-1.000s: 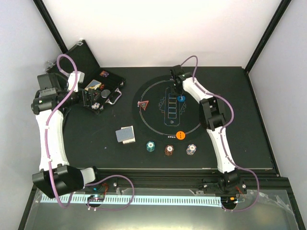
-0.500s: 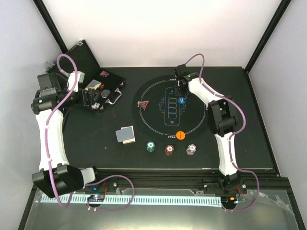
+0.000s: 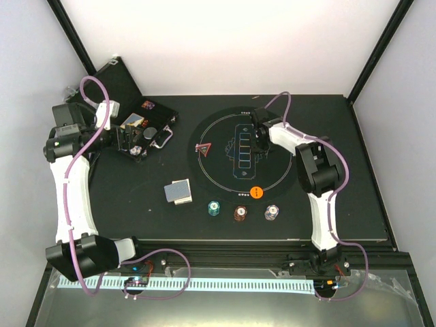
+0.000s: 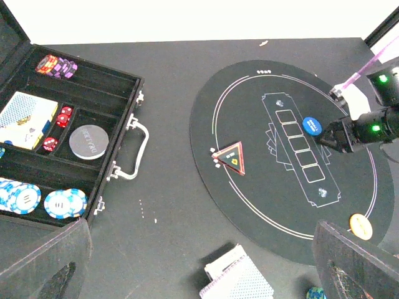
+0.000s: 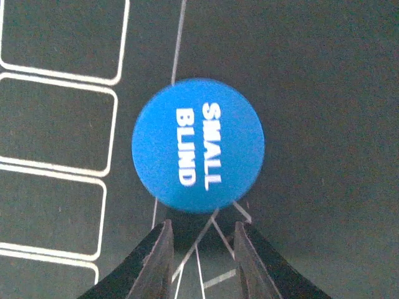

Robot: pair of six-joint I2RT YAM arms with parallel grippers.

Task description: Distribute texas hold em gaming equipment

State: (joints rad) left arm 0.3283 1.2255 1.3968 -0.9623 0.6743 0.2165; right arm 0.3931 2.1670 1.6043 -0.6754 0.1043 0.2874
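Note:
A blue disc (image 5: 198, 144) marked SMALL BLIND lies flat on the round black mat (image 3: 218, 174), beside the printed row of card boxes. My right gripper (image 5: 202, 225) hangs just in front of the disc, its jaws a little apart with only mat between them. An orange disc (image 3: 255, 193) sits on the mat's near edge and a red triangle marker (image 3: 204, 148) on its left. In front of the mat stand teal (image 3: 214, 207), brown-red (image 3: 240, 214) and white-grey (image 3: 272, 213) chips. A deck of cards (image 3: 179, 191) lies to their left. My left gripper (image 4: 201, 249) is wide open and empty by the case.
The open black case (image 3: 146, 126) at the back left holds chip stacks (image 4: 47, 200), a card deck (image 4: 25, 118), red dice (image 4: 56, 128) and a metal disc (image 4: 89, 141). Its metal handle (image 4: 134, 149) faces the mat. White walls stand close behind the table.
My right gripper has moved nearer across the mat and now hides the blue disc in the top view. Its jaws widened, then narrowed. The left arm has not moved.

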